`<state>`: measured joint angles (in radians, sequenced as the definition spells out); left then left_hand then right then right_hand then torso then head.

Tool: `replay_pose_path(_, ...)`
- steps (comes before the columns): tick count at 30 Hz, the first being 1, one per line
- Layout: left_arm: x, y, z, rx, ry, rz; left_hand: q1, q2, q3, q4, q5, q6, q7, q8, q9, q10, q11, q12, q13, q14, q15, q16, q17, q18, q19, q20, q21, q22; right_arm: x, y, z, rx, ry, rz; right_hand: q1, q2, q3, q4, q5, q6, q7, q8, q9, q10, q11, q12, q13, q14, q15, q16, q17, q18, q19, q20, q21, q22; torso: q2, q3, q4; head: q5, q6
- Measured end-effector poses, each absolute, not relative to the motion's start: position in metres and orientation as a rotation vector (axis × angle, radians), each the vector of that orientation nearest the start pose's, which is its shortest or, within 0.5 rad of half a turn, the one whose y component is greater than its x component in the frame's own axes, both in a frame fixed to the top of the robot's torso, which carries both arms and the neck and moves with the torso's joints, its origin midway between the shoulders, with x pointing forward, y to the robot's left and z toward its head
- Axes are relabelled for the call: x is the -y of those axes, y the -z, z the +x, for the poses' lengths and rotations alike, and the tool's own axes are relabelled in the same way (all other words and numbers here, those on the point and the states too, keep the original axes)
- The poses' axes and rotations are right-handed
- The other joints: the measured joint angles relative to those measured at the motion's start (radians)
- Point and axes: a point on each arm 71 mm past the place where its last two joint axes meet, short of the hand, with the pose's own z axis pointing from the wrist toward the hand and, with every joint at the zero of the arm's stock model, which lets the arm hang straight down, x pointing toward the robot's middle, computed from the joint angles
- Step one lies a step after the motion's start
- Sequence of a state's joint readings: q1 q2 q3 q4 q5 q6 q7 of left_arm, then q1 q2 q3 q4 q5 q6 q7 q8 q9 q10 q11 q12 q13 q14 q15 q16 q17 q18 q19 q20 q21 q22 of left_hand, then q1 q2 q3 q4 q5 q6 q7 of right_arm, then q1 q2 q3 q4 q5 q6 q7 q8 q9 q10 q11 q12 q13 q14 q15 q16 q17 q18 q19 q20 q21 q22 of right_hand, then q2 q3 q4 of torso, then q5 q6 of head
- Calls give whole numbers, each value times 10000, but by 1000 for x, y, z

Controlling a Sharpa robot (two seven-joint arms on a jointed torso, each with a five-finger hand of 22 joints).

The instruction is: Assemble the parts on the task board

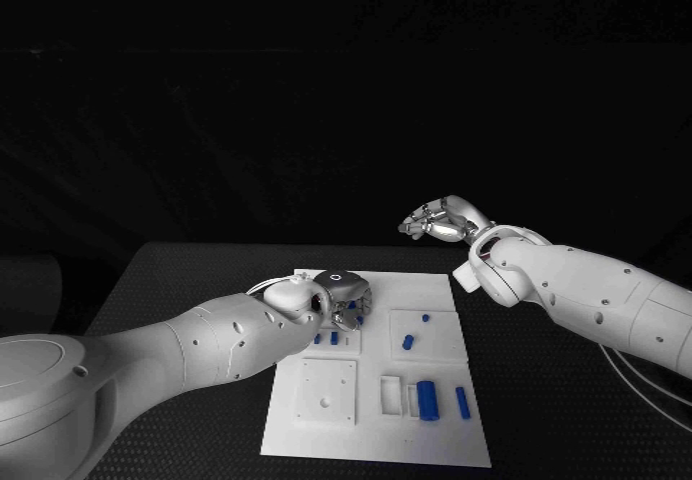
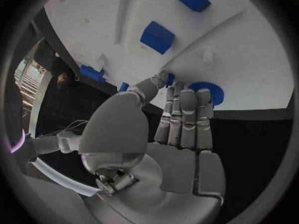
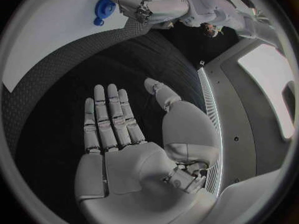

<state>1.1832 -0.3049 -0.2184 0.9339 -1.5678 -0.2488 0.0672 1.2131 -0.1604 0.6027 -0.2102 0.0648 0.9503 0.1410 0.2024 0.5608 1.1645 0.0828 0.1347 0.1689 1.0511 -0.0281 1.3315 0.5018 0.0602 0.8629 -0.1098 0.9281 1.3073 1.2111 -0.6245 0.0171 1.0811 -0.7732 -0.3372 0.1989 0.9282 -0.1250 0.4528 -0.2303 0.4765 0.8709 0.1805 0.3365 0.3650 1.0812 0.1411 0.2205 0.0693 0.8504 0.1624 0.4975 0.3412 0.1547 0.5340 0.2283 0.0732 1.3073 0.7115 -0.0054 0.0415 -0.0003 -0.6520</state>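
The white task board (image 1: 433,300) lies in the middle of the black table. Several blue parts (image 1: 428,400) lie on its right half and near edge. My left hand (image 1: 340,296) is down at the board's far left corner, fingers straight and together, thumb apart, nothing in it (image 2: 181,119). Its fingertips (image 2: 187,97) reach a round toothed blue part (image 2: 212,92) on the board; whether they touch it I cannot tell. My right hand (image 1: 444,218) is raised beyond the board's far right corner, palm flat and empty (image 3: 124,149).
Blue blocks (image 2: 157,36) stand on the board on the near side of my left hand. A white square plate (image 1: 329,393) with a small peg sits at the board's near left. Black table surface (image 1: 562,400) surrounds the board on all sides.
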Motion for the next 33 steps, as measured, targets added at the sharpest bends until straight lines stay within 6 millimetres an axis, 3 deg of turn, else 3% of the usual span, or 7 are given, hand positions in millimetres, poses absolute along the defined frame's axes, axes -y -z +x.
replay_pose_path(15, -72, 274, 531, -17591, 6041, 5596, 78, 160, -1, 0, 0, 320, -111, 156, -23, 390, -73, 202, 115, 88, -59, 209, 24, 38, 61, -45, 121, 7, 223, 179, 568, -15338, -9798, 4666, 0, 0, 0, 0, 0, 0, 0, 0, 0, 0, 0, 0, 0, 0, 0, 0, 0, 0, 0, 0, 0, 0, -1, -2, 6, -24, -71)
replay_pose_path(20, -73, 274, 531, -17585, 6001, 5627, 161, 240, 20, -77, -6, 755, -293, 407, 21, 929, -340, 485, 202, 329, -298, 393, 47, 106, 291, -69, 238, 6, 223, 179, 568, -15339, -9802, 4665, 0, 0, 0, 0, 0, 0, 0, 0, 0, 0, 0, 0, 0, 0, 0, 0, 0, 0, 0, 0, 0, 0, -8, -4, 11, -25, -71)
replay_pose_path(33, -74, 276, 530, -17433, 5965, 5661, 251, 413, 156, -262, 96, 1144, -432, 617, 45, 1207, -581, 592, 261, 763, -485, 393, -96, 106, 563, -185, 321, 4, 223, 179, 568, -15336, -9804, 4663, 0, 0, 0, 0, 0, 0, 0, 0, 0, 0, 0, -39, 0, 0, 0, 0, 1, 0, 0, 0, 0, 0, -10, -9, 11, 2, -45)
